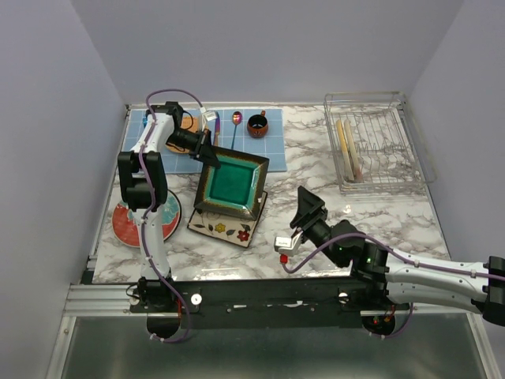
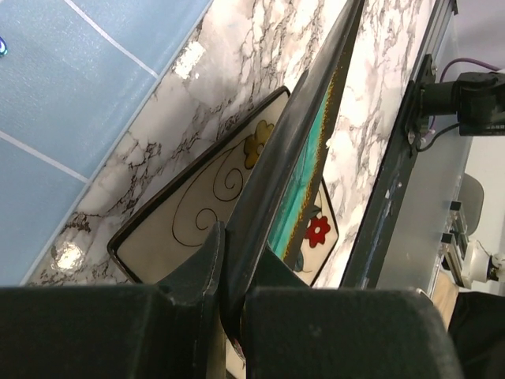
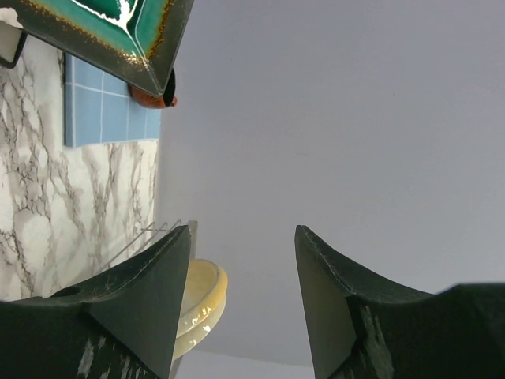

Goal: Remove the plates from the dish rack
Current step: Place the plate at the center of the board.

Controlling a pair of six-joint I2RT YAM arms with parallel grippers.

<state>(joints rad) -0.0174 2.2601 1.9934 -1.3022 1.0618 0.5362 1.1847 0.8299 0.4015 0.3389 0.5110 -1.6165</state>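
The left jaws, nearly shut, pinch the far rim of the square dark plate (image 1: 234, 180), glazed teal inside, which tilts over the square floral plate (image 1: 229, 230) toward the table's (image 1: 316, 158) near edge. The left arm half hides a round red plate (image 1: 124, 225) at the left edge. The right jaws stand wide and empty. In the wire dish rack (image 1: 383, 188), at the far right corner, cream plates (image 1: 349, 148) stand on edge, their number unclear.

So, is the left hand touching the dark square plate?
Touching. The left wrist view shows the left hand shut on the rim of the dark plate, one finger pressed against each face.
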